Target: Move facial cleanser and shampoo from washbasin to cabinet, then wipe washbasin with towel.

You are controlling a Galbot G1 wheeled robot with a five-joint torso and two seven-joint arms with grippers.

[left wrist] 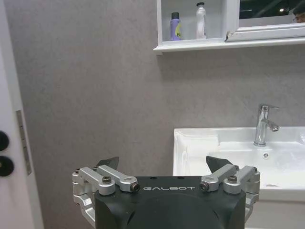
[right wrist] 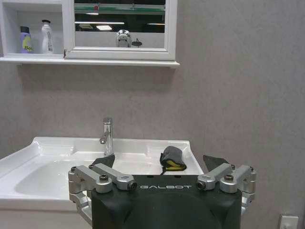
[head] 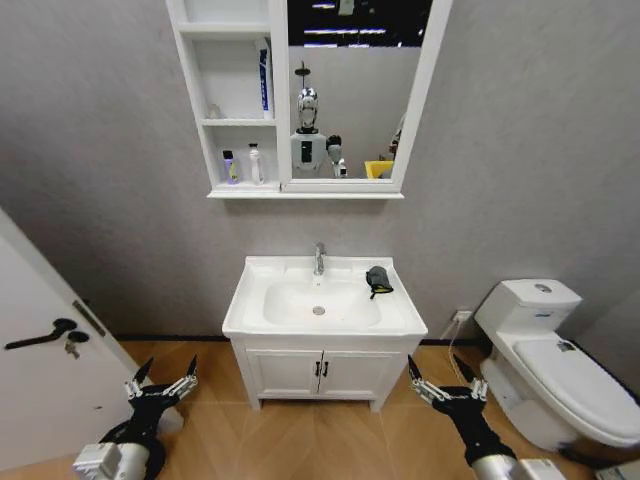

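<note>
Both low before the washbasin [head: 325, 300], well apart from it: left hand [head: 160, 385] and right hand [head: 446, 385], fingers spread, gripping nothing. Towel [head: 378, 280] on the rim beside the tap [head: 319, 258]. 2 bottles [head: 243, 165] on the cabinet's [head: 230, 100] lowest shelf, above the washbasin.

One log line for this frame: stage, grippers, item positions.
stage: bottles shelved, wipe pending | left gripper: open, low | right gripper: open, low | two bottles: cabinet bottom shelf | towel: washbasin rim
</note>
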